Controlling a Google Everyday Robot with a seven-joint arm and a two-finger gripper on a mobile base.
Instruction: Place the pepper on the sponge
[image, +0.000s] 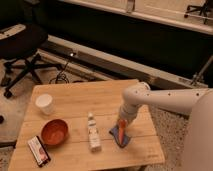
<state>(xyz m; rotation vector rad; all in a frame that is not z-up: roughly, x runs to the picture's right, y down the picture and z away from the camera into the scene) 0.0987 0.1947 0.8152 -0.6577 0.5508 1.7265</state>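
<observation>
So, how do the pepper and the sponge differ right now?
Colour: the pepper is orange, the sponge blue. Shape: the pepper is slender and tapered, the sponge a flat pad. Pose: the pepper stands nearly upright under the claw, on or just over the sponge, which lies flat on the table. Both are small and at the same spot.

One elevated view looks obliquely down over the whole light wooden slatted bench (90, 97) from its near side, moderately close. The end effector (121, 121) stands right of centre, above the bench.
</observation>
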